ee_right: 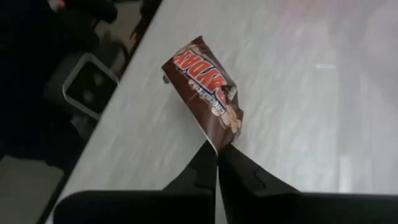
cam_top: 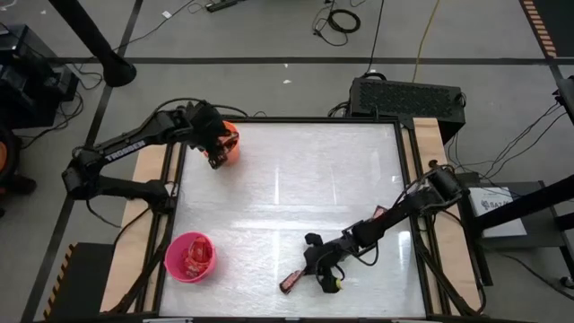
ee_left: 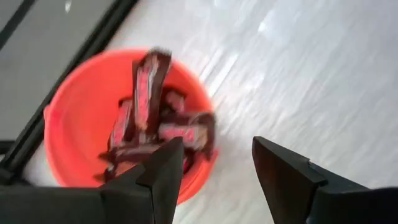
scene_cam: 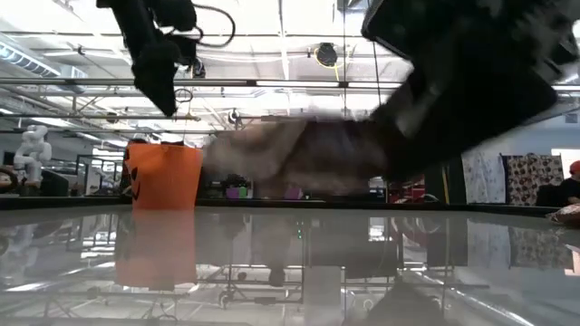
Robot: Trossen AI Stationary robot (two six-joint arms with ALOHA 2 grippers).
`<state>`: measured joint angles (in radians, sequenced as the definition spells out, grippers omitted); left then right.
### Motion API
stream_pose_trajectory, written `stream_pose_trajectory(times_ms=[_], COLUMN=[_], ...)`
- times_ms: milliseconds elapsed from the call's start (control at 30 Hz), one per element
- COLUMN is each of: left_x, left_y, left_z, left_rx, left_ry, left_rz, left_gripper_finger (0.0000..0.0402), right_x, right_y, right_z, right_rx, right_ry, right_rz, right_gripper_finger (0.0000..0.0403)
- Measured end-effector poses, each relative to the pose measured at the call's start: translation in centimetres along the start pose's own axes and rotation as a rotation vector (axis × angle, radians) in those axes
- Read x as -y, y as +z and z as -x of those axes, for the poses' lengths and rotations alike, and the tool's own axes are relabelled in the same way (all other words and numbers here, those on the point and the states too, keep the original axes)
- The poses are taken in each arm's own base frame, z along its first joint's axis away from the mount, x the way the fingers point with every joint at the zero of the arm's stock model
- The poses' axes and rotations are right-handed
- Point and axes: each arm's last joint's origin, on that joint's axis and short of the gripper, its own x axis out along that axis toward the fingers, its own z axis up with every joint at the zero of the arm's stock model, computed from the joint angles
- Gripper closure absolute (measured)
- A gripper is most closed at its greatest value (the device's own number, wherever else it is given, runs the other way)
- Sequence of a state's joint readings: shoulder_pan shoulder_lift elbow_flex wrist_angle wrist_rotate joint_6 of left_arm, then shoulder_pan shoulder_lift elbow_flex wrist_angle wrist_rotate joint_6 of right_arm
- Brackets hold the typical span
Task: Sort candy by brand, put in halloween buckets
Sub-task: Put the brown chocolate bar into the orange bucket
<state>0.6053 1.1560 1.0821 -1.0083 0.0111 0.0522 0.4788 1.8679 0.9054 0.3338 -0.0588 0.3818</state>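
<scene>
Pinching brown candy bar (ee_right: 208, 93) by one end, right gripper (ee_right: 217, 148) fully closed.

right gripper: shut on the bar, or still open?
Shut on it. In the right wrist view the right gripper has its fingers pinched together on one end of the brown candy bar, near the table's edge.
</scene>
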Motion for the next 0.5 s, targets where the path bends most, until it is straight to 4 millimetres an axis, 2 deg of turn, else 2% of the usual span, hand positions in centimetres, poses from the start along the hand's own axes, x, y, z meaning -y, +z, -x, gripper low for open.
stream_pose_trajectory(times_ms=[100, 233, 367, 500], left_x=[0.6, 2.2, 3.9, 5.5], left_y=[0.0, -0.3, -1.0, -2.3], left_z=[1.4, 3.6, 5.0, 4.9], left_rx=[0.104, 0.234, 0.300, 0.267], left_ry=[-0.051, -0.241, -0.350, -0.422], left_rz=[0.000, -0.010, 0.001, 0.019], left_gripper_finger=[0.0202, 0.0202, 0.0202, 0.0202], right_x=[0.6, 2.3, 5.0, 8.7], right_y=[1.5, 3.8, 6.1, 9.0], right_z=[1.3, 3.2, 5.2, 7.0], right_rx=[0.047, 0.130, 0.239, 0.335], right_ry=[-0.010, -0.047, -0.159, -0.377], right_rz=[-0.010, -0.004, 0.052, 0.103], right_gripper_finger=[0.0401, 0.0402, 0.0402, 0.0402])
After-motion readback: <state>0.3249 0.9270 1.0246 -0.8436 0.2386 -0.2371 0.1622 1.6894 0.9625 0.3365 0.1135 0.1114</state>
